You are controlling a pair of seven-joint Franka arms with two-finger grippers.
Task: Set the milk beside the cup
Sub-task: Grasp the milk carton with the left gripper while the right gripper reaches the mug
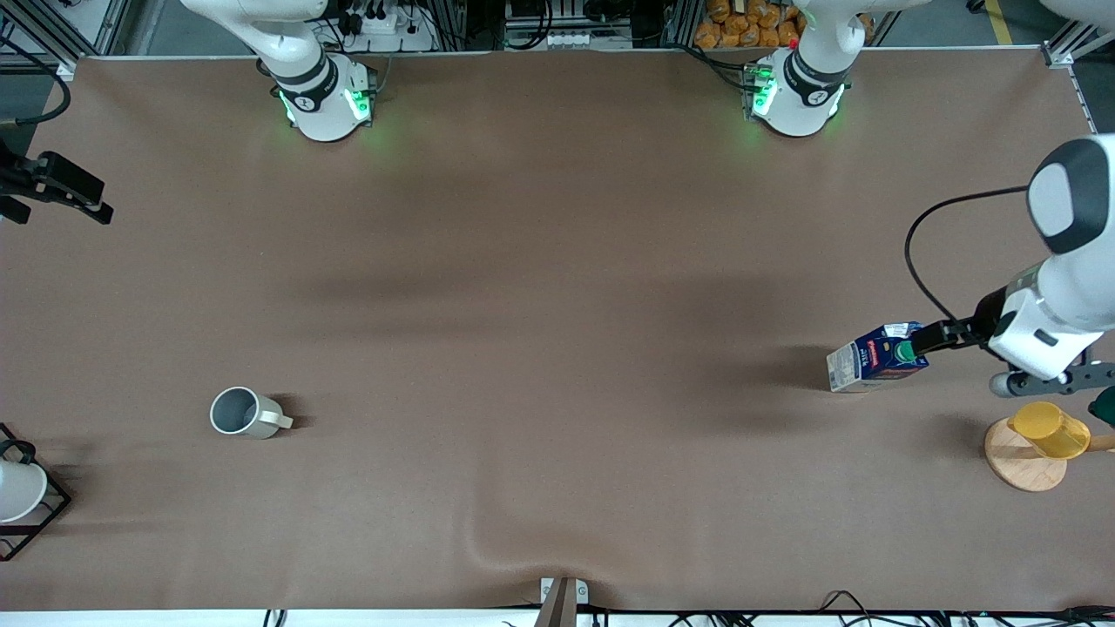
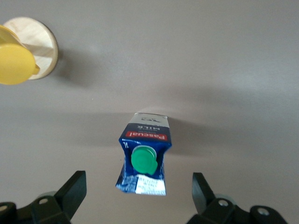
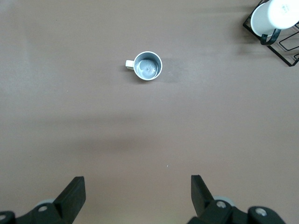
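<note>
The milk (image 1: 875, 357) is a dark blue carton with a green cap, standing on the table toward the left arm's end. It also shows in the left wrist view (image 2: 145, 156). My left gripper (image 1: 923, 341) hangs some way above its top, open, with the fingers (image 2: 74, 186) wide apart and clear of the carton. The cup (image 1: 235, 411) is a grey-white mug standing toward the right arm's end, and it also shows in the right wrist view (image 3: 148, 65). My right gripper (image 1: 78, 193) waits high over the table at the right arm's end, open (image 3: 136, 183) and empty.
A yellow cup (image 1: 1050, 431) hangs on a wooden mug stand beside the milk, nearer the front camera. A white cup (image 1: 16, 489) sits in a black wire rack (image 1: 43, 518) at the right arm's end. The brown cloth has a ridge (image 1: 523, 557) by the front edge.
</note>
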